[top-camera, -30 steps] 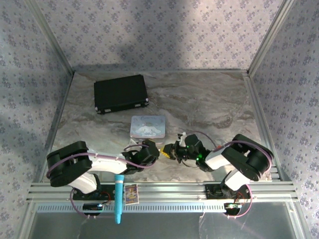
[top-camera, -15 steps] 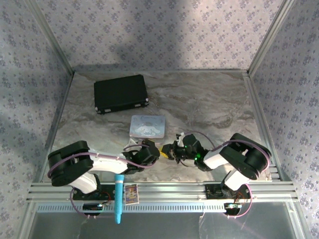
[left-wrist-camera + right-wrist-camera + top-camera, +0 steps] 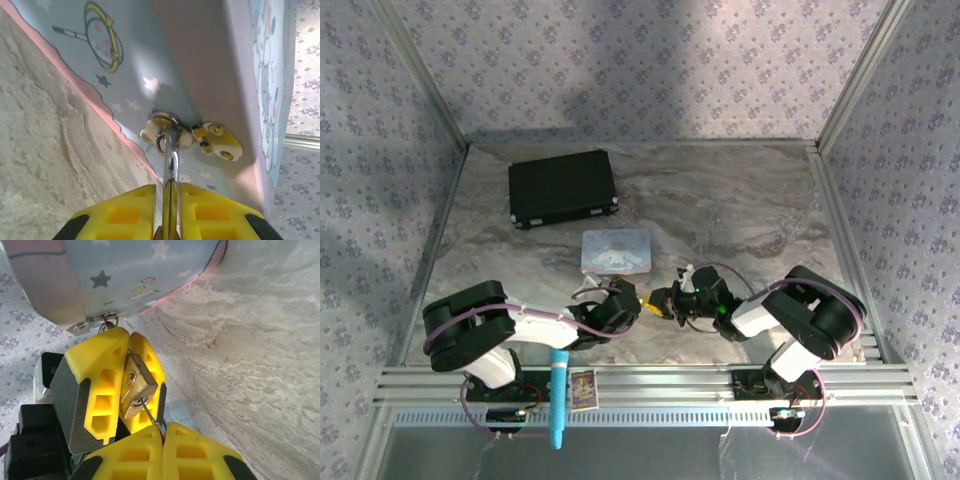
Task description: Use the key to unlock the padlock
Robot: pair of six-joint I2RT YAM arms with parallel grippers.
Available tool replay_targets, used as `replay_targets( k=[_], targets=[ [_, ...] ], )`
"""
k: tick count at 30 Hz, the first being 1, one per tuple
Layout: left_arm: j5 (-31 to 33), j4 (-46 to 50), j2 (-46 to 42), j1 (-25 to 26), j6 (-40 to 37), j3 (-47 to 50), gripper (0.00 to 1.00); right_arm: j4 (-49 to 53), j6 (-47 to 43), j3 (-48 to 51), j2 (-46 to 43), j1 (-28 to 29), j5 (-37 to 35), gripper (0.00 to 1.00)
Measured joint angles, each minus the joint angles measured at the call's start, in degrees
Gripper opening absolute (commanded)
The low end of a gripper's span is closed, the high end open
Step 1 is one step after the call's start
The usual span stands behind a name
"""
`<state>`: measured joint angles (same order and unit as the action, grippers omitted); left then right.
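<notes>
- A blue pen-shaped stick (image 3: 558,395) and a small picture card (image 3: 583,388) lie on the metal rail at the near edge, beside the left arm's base.
- Just beyond the rail, the two arms reach toward each other over the marbled table (image 3: 740,210), and their tips meet near its middle.
- The right end effector (image 3: 162,434) is clenched on the key (image 3: 147,415). Only the key's thin silvery shaft shows past the yellow fingertips, and its tip sits in the keyhole at the bottom of the padlock (image 3: 136,385).
- The left end effector (image 3: 632,308) is clamped on the brass padlock, with the lock body pinched between its yellow fingers. Held this way, the padlock is just off the tin's near side, with its keyhole end facing the right arm.
- The padlock's shackle (image 3: 170,160) runs up from between the left fingers and passes through the hasp ring (image 3: 165,131) on the tin's wall.
- The pastel tin (image 3: 616,250), printed with stars, sits just behind both end effectors.
- A black case (image 3: 563,187) lies closed at the far left of the table, close behind the tin.
</notes>
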<state>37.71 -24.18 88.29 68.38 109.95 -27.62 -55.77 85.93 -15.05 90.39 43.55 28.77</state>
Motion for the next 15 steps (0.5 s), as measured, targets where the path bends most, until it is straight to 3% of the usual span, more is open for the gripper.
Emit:
replay_targets(
  k=[6,15],
  targets=[
    [-2.71,-3.34,0.0,0.11,-0.44,0.57,0.0,2.6,-2.75,0.33,-2.64,-2.99,1.01,0.0],
    [-3.39,-4.22,0.96,0.52,-0.44,0.83,0.0,3.65,-3.02,0.59,-3.8,-1.2,-2.27,0.0]
  ],
)
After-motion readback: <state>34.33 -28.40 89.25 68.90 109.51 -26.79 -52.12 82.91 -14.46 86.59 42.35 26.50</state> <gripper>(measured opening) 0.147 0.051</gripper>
